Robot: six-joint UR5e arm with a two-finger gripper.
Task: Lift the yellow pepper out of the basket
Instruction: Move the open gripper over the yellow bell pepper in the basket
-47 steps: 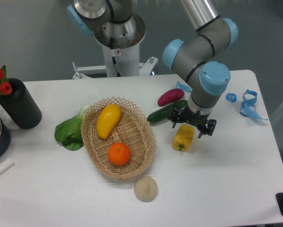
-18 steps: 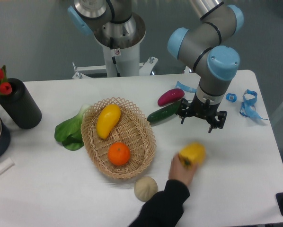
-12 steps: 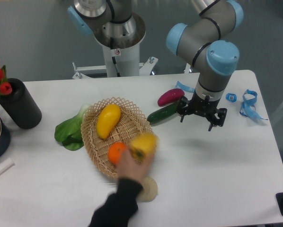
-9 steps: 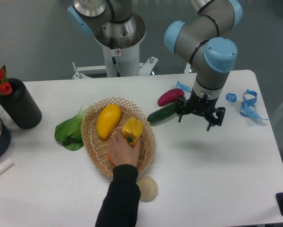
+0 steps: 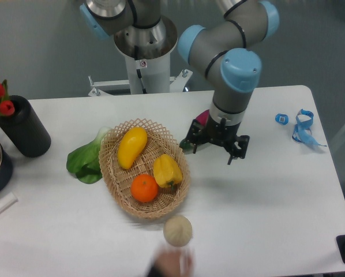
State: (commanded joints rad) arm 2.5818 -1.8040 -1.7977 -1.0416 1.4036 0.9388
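Note:
The yellow pepper (image 5: 167, 170) lies in the right part of the woven wicker basket (image 5: 113, 180), next to an orange (image 5: 144, 188) and a smooth elongated yellow fruit (image 5: 131, 146). My gripper (image 5: 214, 152) hangs above the table just right of the basket, a little right of and behind the pepper. It points down, its jaws are open and it holds nothing.
A green cucumber (image 5: 186, 144) and a purple eggplant (image 5: 201, 118) lie partly hidden behind the gripper. Bok choy (image 5: 86, 158) lies left of the basket, a tan ball (image 5: 177, 230) in front of it. A blurred hand (image 5: 172, 265) is at the bottom edge. A black vase (image 5: 22, 124) stands at left, blue straps (image 5: 304, 127) at right.
A person's hand carried the yellow pepper from the table into the basket, let it go and drew back to the bottom edge. My open gripper moved left toward the basket.

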